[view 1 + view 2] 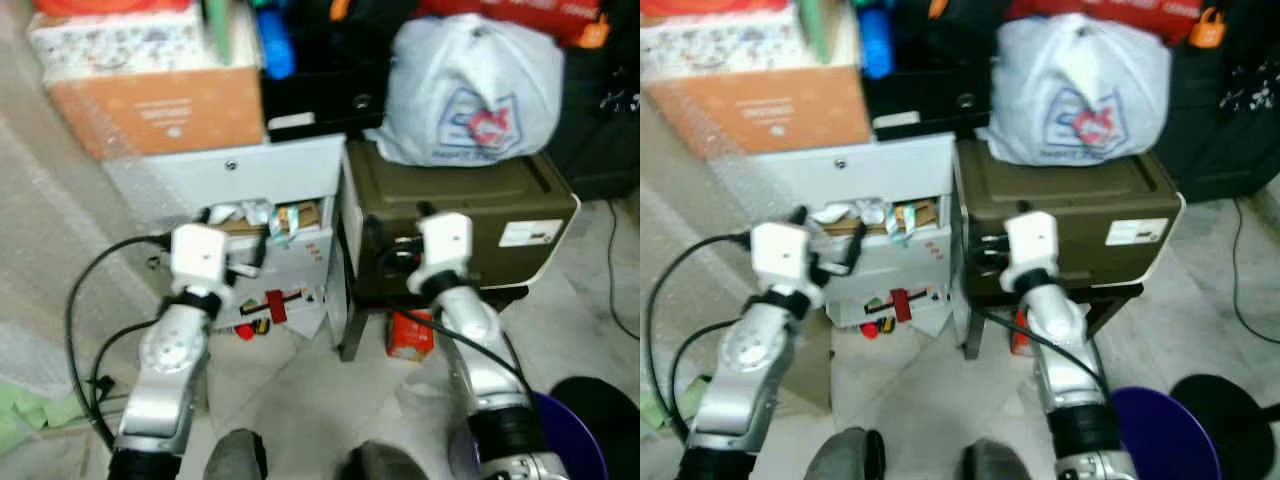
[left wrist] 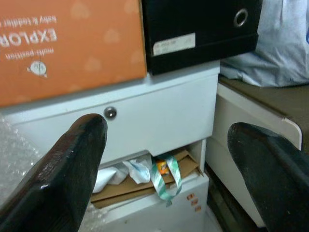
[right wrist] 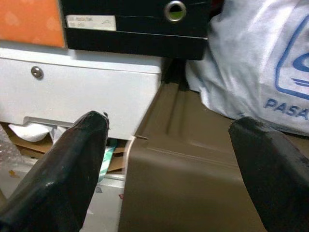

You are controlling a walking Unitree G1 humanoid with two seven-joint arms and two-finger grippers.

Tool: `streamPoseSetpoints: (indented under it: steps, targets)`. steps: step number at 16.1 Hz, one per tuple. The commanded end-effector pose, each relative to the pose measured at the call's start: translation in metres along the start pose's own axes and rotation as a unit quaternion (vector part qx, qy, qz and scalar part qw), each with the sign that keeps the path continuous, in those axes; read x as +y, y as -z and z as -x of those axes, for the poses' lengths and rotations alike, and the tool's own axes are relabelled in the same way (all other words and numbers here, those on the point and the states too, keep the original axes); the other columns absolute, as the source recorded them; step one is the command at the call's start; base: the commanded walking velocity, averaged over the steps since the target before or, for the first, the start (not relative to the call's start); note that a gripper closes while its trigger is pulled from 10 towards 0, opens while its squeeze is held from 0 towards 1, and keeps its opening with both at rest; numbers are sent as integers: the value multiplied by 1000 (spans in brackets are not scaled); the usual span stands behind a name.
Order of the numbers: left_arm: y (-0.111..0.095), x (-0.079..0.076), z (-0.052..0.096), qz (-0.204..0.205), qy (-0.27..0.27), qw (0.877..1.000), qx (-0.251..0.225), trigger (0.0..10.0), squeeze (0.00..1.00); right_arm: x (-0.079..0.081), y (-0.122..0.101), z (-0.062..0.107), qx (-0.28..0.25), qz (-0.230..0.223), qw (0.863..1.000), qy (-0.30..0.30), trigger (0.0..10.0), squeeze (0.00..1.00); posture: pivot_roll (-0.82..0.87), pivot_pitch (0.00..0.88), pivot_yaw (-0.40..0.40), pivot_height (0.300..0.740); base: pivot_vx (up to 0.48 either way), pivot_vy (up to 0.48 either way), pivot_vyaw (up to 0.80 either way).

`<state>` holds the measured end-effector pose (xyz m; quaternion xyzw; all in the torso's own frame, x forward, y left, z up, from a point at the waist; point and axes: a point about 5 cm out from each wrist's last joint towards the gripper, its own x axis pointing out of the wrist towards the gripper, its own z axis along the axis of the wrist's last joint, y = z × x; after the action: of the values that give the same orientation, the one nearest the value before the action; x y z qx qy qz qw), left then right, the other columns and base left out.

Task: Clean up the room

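A white drawer cabinet (image 1: 250, 170) stands ahead; its lower drawer (image 2: 159, 174) hangs open, stuffed with crumpled paper, cardboard and a green-striped wrapper (image 1: 278, 222). Beside it sits an olive-brown box (image 1: 470, 205) with a white plastic bag (image 1: 470, 90) on top. My left gripper (image 2: 169, 140) is raised before the cabinet, open and holding nothing. My right gripper (image 3: 169, 135) is raised at the seam between cabinet and olive box, also open with nothing between its fingers. A small red carton (image 1: 410, 335) lies on the floor under the olive box, and red bits (image 1: 262, 310) lie by the cabinet's foot.
An orange box (image 1: 150, 110) and a black file box (image 1: 320, 95) are stacked on the cabinet. A purple bucket (image 1: 575, 440) stands at my right foot. Green cloth (image 1: 25, 415) and bubble wrap lie at the left. Black cables (image 1: 85, 330) loop beside my left arm.
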<state>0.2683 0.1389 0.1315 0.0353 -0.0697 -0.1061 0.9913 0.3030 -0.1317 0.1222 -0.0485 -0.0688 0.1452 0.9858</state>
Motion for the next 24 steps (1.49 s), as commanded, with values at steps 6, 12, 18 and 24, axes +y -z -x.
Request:
streamPoseSetpoints:
  steps: [6, 12, 18, 24]
  targets:
    - [27, 25, 10, -52, -48, 994, 83, 10000, 0, -23, 9, 10, 22, 34, 999, 34, 10000, 0, -5, 111, -12, 740, 0, 0, 0]
    - [46, 49, 55, -80, -55, 989, 110, 10000, 0, -49, 26, 41, 71, 105, 988, 87, 10000, 0, 11, 111, -13, 740, 0, 0, 0]
    - [72, 59, 113, -88, -95, 977, 168, 10000, 0, -78, 58, 110, 170, 143, 959, 177, 10000, 0, 27, 135, -27, 740, 0, 0, 0]
    - [128, 87, 172, -68, -172, 931, 315, 10000, 0, -95, 107, 157, 295, 58, 912, 279, 10000, 0, 31, 145, -24, 740, 0, 0, 0]
